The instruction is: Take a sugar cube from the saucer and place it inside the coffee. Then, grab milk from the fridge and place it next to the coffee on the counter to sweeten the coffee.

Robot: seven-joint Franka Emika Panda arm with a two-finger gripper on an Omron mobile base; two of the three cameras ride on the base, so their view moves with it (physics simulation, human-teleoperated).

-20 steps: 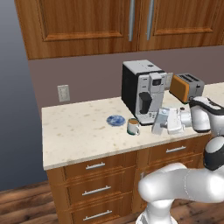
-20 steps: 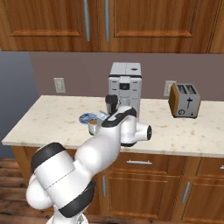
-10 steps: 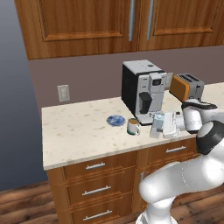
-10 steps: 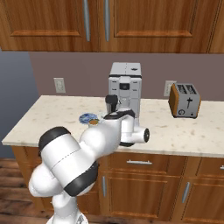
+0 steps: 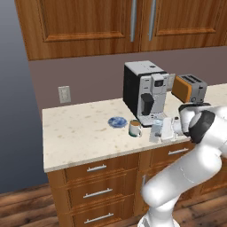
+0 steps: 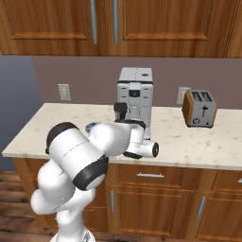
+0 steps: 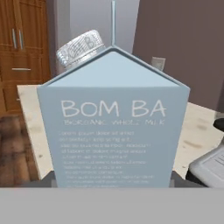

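Counted on the counter (image 5: 80, 137): 1 saucer (image 5: 117, 122), 1 coffee (image 5: 134, 128) just right of it, 1 coffee machine (image 5: 144, 92), 1 toaster (image 5: 190, 88). Seen above: 2 cabinet doors (image 5: 133, 22); below: a stack of 3 drawers (image 5: 95, 191) and more drawers to its right. Found 1 milk (image 5: 156, 130) upright just right of the coffee, near the counter's front edge, clamped at its sides in the half-spread gripper (image 5: 162, 131). Read up close on the carton (image 7: 113, 122): "BOM BA", 1 ribbed cap (image 7: 80, 47) on the gable.
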